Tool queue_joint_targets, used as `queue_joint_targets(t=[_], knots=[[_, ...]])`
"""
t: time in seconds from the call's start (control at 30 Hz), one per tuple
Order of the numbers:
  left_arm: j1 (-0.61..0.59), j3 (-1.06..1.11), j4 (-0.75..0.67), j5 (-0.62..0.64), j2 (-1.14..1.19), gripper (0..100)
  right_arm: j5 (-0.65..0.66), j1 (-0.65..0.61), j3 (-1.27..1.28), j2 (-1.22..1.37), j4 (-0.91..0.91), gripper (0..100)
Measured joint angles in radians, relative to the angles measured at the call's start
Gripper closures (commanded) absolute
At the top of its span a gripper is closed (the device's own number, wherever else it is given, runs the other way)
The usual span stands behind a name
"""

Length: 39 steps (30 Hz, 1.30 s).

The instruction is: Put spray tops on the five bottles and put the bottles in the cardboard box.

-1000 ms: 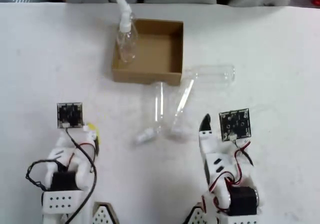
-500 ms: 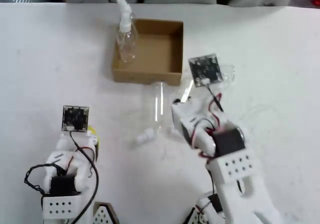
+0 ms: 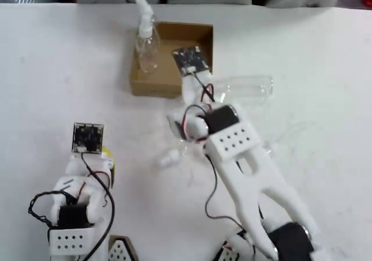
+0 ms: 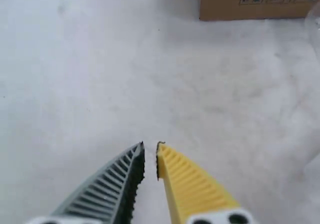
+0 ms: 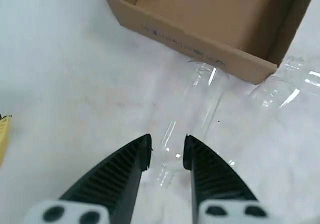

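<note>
**Right pincer astride a lying bottle, left pincer idle**

My right pincer (image 5: 167,139) hangs low over the white tabletop (image 3: 58,57). Its jaws are parted by a narrow gap and grip nothing. A clear plastic bottle lying on its side (image 5: 200,97) runs up the frame from between the tips towards the brown cardboard box (image 5: 190,44). I judge this lineup to be deliberate, since the jaws straddle what looks like the bottle's narrower end, where a clench would catch it crosswise.

A second clear lying bottle (image 5: 280,89) sits just beside the box's corner at the right of that frame, apart from the jaws. In the high view, two clear bottles with white spray tops stand upright in the box's upper-left corner, so I take two of the five as done.

My left pincer (image 4: 150,145) is clenched, or all but, on nothing above bare tabletop. I suppose it is parked there to keep out of the way.

In the high view, the right arm covers its own pincer and most of the bottle beneath it. A small white piece (image 3: 170,157) lies just left of the arm, and I cannot tell whether it is a spray top. I can make out four bottles for certain. I cannot tell whether the right tips touch the plastic.
</note>
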Motion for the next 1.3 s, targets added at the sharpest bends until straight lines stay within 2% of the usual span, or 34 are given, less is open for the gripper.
queue_joint_targets(t=[0.13, 0.57, 0.77, 0.97, 1.2, 1.3], knots=[[0.000, 0.000, 0.000, 0.000, 0.000, 94, -0.002, -0.008, -0.084, 0.140, 0.000, 79.8], [0.000, 0.000, 0.000, 0.000, 0.000, 94, -0.002, -0.006, -0.305, 0.512, 0.000, 79.3], [0.000, 0.000, 0.000, -0.003, 0.000, 94, -0.002, -0.002, -0.356, 0.591, 0.000, 79.0], [0.000, 0.000, 0.000, -0.003, 0.000, 94, 0.002, -0.003, -0.364, 0.657, 0.000, 68.4], [0.000, 0.000, 0.000, -0.003, 0.000, 94, 0.002, -0.009, -0.364, 0.704, 0.015, 69.0], [0.000, 0.000, 0.000, -0.003, 0.000, 94, 0.002, -0.020, -0.364, 0.704, 0.017, 77.2]])
